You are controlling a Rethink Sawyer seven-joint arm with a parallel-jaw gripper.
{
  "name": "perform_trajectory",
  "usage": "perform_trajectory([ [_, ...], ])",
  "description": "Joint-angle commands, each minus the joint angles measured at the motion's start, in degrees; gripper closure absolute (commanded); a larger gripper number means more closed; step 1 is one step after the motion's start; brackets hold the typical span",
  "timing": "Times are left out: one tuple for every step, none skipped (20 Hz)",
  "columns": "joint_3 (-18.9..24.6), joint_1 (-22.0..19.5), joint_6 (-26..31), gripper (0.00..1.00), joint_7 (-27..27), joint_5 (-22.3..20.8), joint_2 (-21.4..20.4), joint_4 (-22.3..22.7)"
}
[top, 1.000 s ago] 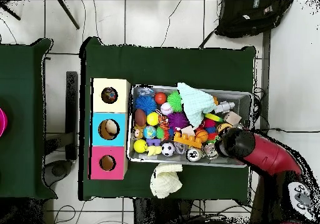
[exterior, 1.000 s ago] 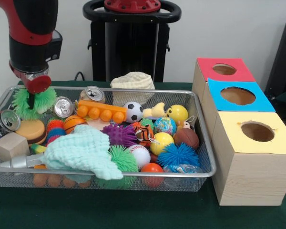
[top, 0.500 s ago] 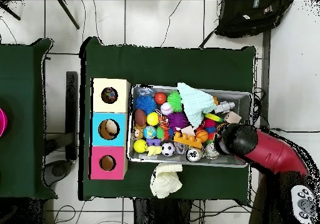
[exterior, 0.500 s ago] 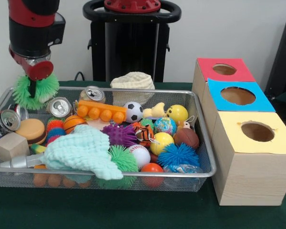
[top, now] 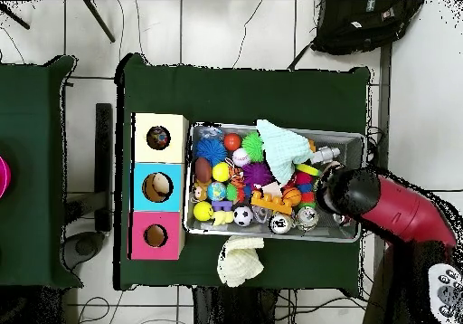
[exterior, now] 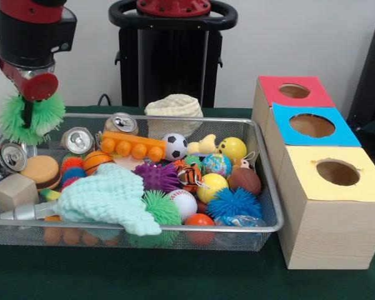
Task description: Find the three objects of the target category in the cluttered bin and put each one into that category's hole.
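**Green spiky ball held above the bin's end**

The red and black robot arm's gripper (exterior: 26, 117) has its jaws clamped on a bright green spiky rubber ball (exterior: 30, 119), which hangs clear of the clutter, above the left end of the silver wire-mesh bin (exterior: 175, 230) in the front view. Below it lie two opened silver drink cans (exterior: 79, 140), a tan wooden block (exterior: 14, 191) and a pale mint knitted cloth (exterior: 109, 199) draped over other toys. More spiky balls sit in the bin: a purple one (exterior: 157, 176), a blue one (exterior: 234, 202) and a green one. Beside the bin on the dark green table (exterior: 175, 275) stand three wooden boxes with round holes, topped yellow (exterior: 362, 181), blue (exterior: 337, 135) and red (exterior: 315, 92). From overhead the arm (top: 398, 214) covers the bin's right end, hiding the held ball
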Motion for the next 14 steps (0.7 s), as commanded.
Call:
perform_trajectory([
  [5.6, 0.9, -7.0, 1.0, 3.7, -0.6, 4.8, -5.5],
  [5.6, 0.9, -7.1, 1.0, 3.5, -0.6, 5.1, -6.0],
  [5.9, 0.7, -7.1, 1.0, 3.3, -0.4, 5.7, -7.0],
  [6.0, 0.5, -7.1, 1.0, 3.3, -0.2, 6.0, -7.3],
  [6.2, 0.5, -6.4, 1.0, 3.3, 0.4, 6.3, -8.1],
  [6.2, 0.5, -6.3, 1.0, 3.4, 0.6, 6.4, -8.3],
  [6.1, 0.7, -5.9, 1.0, 3.8, 1.0, 6.6, -8.9],
  [6.1, 0.8, -5.9, 1.0, 3.9, 1.1, 6.7, -8.9],
  [6.1, 0.9, -5.9, 1.0, 4.3, 1.4, 6.9, -9.3],
  [6.2, 0.8, -6.0, 1.0, 4.4, 1.5, 6.8, -9.0],
  [6.7, 0.6, -6.0, 0.0, 4.7, 1.9, 6.8, -8.9],
  [7.0, 0.3, -5.7, 0.0, 4.6, 2.2, 6.8, -8.7],
  [7.4, 0.0, -5.4, 0.0, 4.6, 2.5, 6.7, -8.6],
  [7.7, -0.3, -5.0, 0.0, 4.5, 2.8, 6.6, -8.4],
])
